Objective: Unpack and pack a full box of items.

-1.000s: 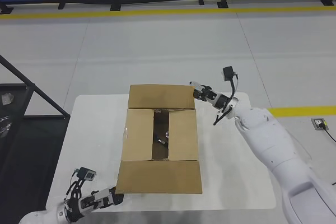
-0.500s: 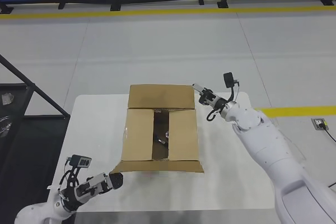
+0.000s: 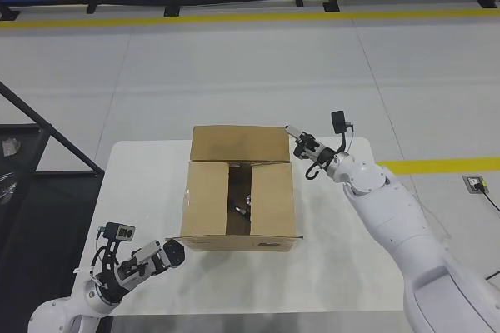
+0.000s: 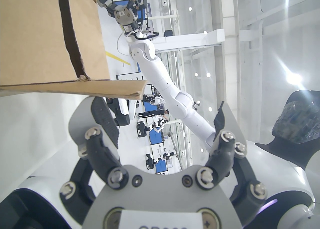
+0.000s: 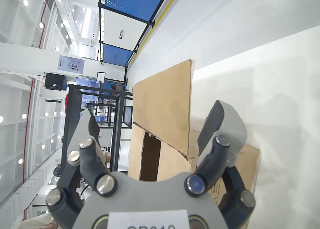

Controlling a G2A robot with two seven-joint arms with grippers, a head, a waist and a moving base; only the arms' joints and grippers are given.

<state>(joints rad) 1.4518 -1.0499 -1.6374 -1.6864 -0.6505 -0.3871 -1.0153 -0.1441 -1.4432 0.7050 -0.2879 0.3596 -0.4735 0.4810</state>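
A brown cardboard box (image 3: 203, 200) stands in the middle of the white table (image 3: 142, 183). Its far flap (image 3: 240, 143) lies folded outward. The two side flaps lie over the top with a gap (image 3: 240, 200) between them, and small dark items show inside. The near flap (image 3: 242, 243) stands raised, seen edge-on. My left gripper (image 3: 173, 252) (image 4: 162, 117) is open just below that flap's edge (image 4: 75, 87), by the box's near left corner. My right gripper (image 3: 297, 136) (image 5: 152, 122) is open at the far right corner, with the far flap (image 5: 162, 104) between its fingers, apart from both.
A black metal rack (image 3: 17, 166) stands off the table's left side. Bare table surface lies left (image 3: 142, 216) and right (image 3: 342, 241) of the box. A yellow floor line (image 3: 450, 164) runs beyond the table's right edge.
The near flap has swung up from lying flat outward to standing nearly upright. My left gripper has risen toward the box with it. My right gripper has shifted slightly closer to the far flap.
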